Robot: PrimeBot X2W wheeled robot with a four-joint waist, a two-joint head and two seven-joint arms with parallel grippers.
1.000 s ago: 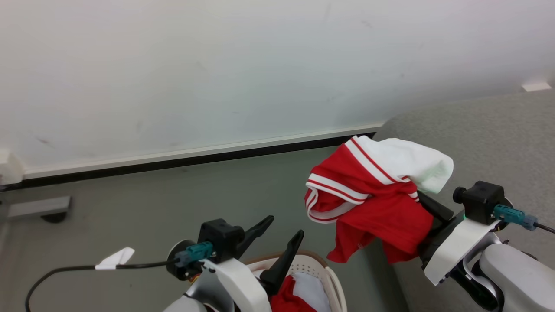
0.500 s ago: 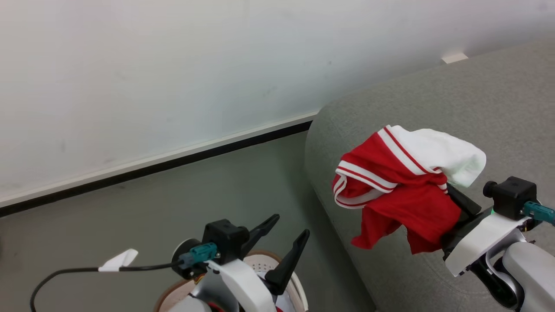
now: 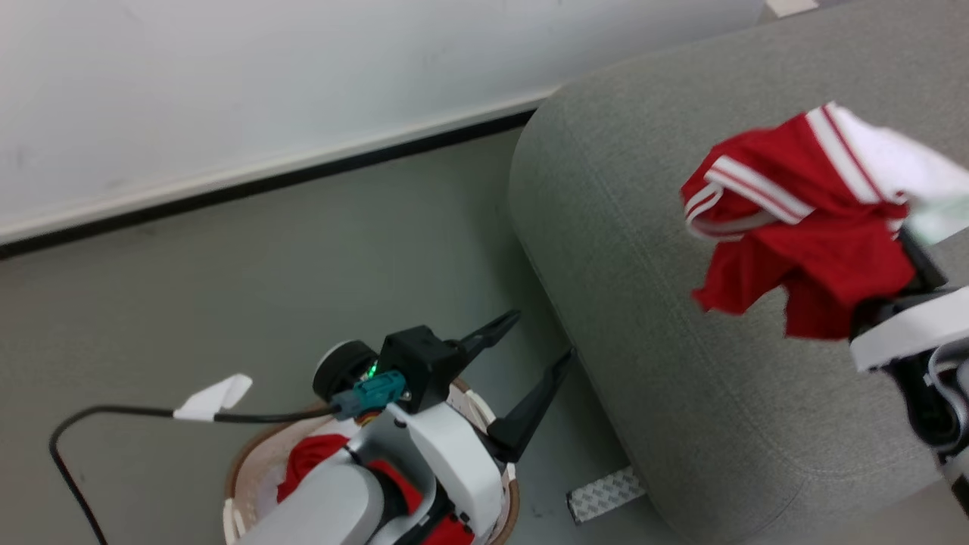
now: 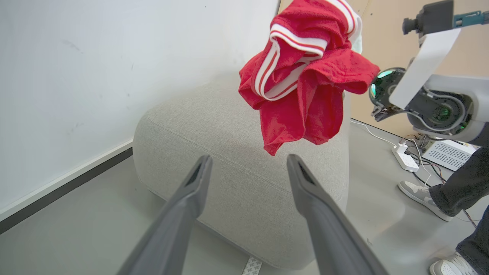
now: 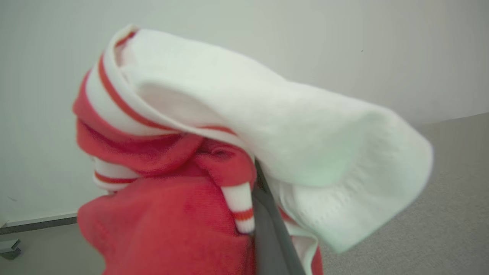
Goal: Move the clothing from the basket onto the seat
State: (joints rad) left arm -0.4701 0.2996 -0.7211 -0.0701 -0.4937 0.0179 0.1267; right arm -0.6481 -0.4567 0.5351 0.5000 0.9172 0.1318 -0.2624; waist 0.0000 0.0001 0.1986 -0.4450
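Clothing (image 3: 802,227) around right tool (image 3: 914,261) (tips hidden)

A plain white wall (image 3: 265,76) (faintly scuffed) stands behind. A dark baseboard (image 3: 303,174) runs along the wall's foot. Smooth grey floor (image 3: 265,288) spreads out from the wall.

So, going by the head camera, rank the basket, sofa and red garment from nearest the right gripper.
1. Red garment, held in the right gripper.
2. Sofa, directly beneath it.
3. Basket, far at the lower left, on the floor.
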